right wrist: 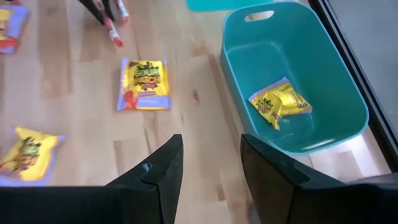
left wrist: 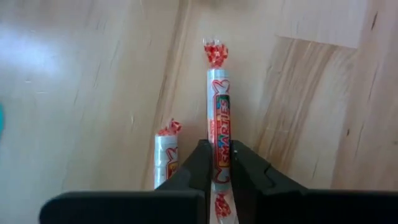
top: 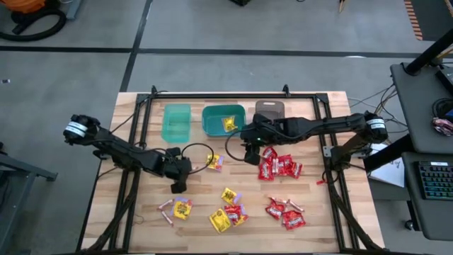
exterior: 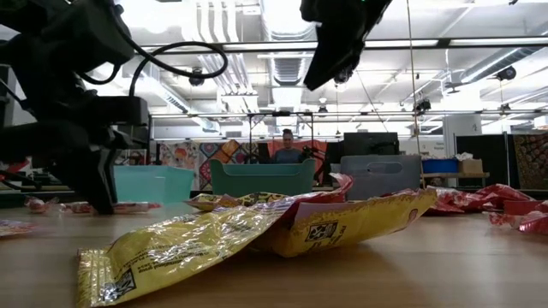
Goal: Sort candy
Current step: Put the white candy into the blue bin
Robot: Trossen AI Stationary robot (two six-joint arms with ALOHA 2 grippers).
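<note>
Even bright overhead light, soft shadows on the wooden surface (top: 141,219). Low view: ceiling lights (exterior: 282,17) blow out, arms read as silhouettes, near yellow packet (exterior: 248,235) soft. Left wrist view sharp; glare on the wood.

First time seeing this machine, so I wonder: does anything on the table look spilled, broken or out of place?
Nothing looks damaged. Candy lies scattered loose over the table, awaiting sorting; only one yellow packet sits in the middle teal bin.

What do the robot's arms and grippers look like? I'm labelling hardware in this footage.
Both arms are dark, jointed links, each with a white band near the shoulder end. Black cables loop beside the left gripper. The right gripper has two flat, dark, angular fingers.
</note>
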